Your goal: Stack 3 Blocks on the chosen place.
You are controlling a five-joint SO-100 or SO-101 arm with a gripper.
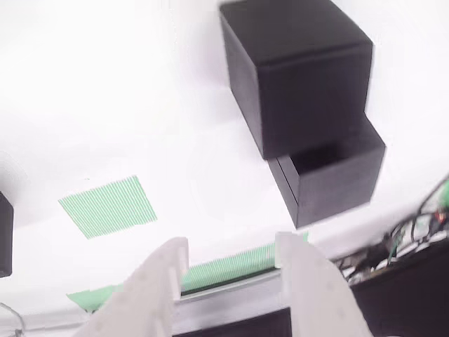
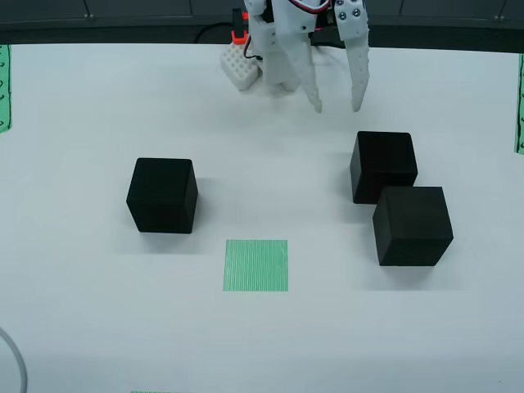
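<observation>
In the view from above, three black blocks sit on the white table: one on the left (image 2: 162, 195) and two touching at a corner on the right (image 2: 383, 166) (image 2: 412, 225). The chosen place (image 2: 255, 264), a green striped square, lies bare between them toward the front. My gripper (image 2: 336, 105) hangs open and empty at the back, just behind the right pair. In the view that rides on the gripper, the white fingers (image 1: 165, 281) are at the bottom, with the right pair of blocks (image 1: 298, 70) (image 1: 337, 175) above and to the right, the green square (image 1: 107, 206) to the left and a third block's edge (image 1: 3, 235) at the far left.
A long narrow green striped strip (image 1: 231, 267) runs along the table edge between the fingers, with dark cables (image 1: 400, 239) beyond it. From above, a white studded part (image 2: 240, 70) sits by the arm's base. Green labels (image 2: 4, 86) (image 2: 519, 102) mark both side edges.
</observation>
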